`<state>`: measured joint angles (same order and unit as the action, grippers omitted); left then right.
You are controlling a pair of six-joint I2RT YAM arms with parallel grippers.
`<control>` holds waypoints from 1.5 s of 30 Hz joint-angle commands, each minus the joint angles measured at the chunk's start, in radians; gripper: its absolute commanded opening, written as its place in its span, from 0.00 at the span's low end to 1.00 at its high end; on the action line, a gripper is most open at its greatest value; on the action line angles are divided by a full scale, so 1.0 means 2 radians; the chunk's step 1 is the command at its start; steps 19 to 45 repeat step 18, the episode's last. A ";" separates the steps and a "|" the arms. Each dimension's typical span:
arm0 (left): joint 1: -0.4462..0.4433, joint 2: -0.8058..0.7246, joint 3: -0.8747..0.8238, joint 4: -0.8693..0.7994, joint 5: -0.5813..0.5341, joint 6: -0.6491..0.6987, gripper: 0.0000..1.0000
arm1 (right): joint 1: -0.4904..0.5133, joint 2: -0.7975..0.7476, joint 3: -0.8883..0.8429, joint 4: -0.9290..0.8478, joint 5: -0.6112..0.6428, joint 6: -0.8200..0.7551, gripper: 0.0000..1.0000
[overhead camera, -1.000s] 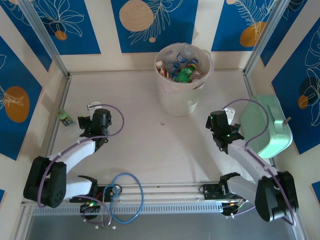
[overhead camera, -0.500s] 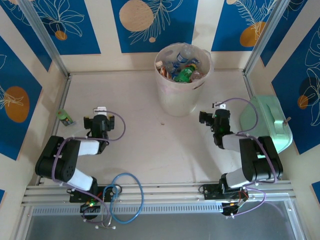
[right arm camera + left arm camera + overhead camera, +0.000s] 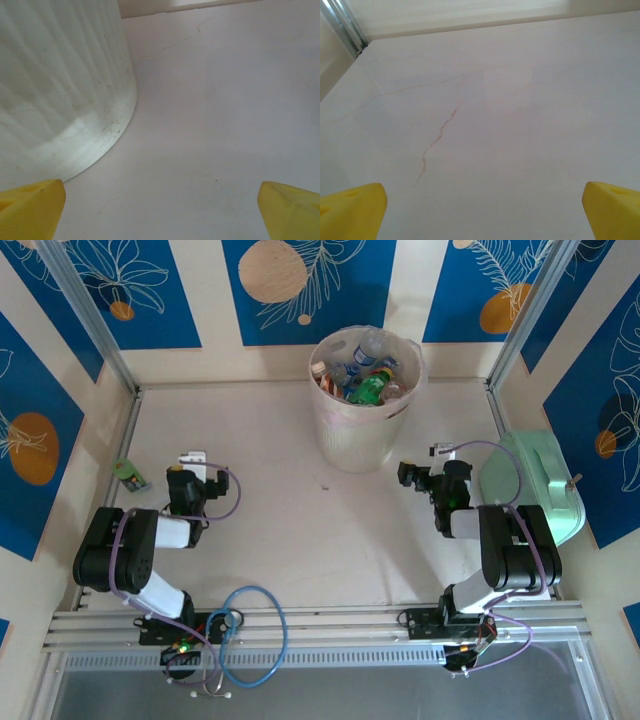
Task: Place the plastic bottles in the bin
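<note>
Most of the plastic bottles (image 3: 362, 375) are sitting in the bin (image 3: 350, 445), piled up near its rim. One small green bottle (image 3: 130, 476) is lying on the table (image 3: 280, 530), just off to the left of the left gripper (image 3: 482, 212) and close to the side wall. So the job is looking almost done, and I think the step now is going for that last bottle.

The left gripper is hanging low over the table with its yellow fingertips (image 3: 352, 212) spread wide apart. It is holding nothing, and bare table is showing between them and in front of them.

The right gripper (image 3: 162, 212) is wide open too and is holding nothing. The bin is standing just ahead of it and to its left, close to its left fingertip (image 3: 30, 207).

For the next move, I think the left gripper is going to need a turn to its left, until the green bottle is lying between its fingertips. Then it needs to close across the bottle's middle, lift it, and carry it ahead and to the right, up over the bin's rim. The bin is looking very full, so the bottle may roll off the pile.
</note>
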<state>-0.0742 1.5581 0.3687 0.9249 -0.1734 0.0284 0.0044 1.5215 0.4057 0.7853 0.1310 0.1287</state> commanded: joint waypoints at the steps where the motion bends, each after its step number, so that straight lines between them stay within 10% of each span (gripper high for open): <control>1: -0.004 0.004 0.002 0.012 0.044 0.014 1.00 | 0.003 -0.001 0.003 0.015 0.005 -0.009 0.99; 45: -0.004 0.003 0.004 0.005 0.061 0.016 1.00 | 0.002 0.000 0.003 0.016 0.000 -0.010 0.99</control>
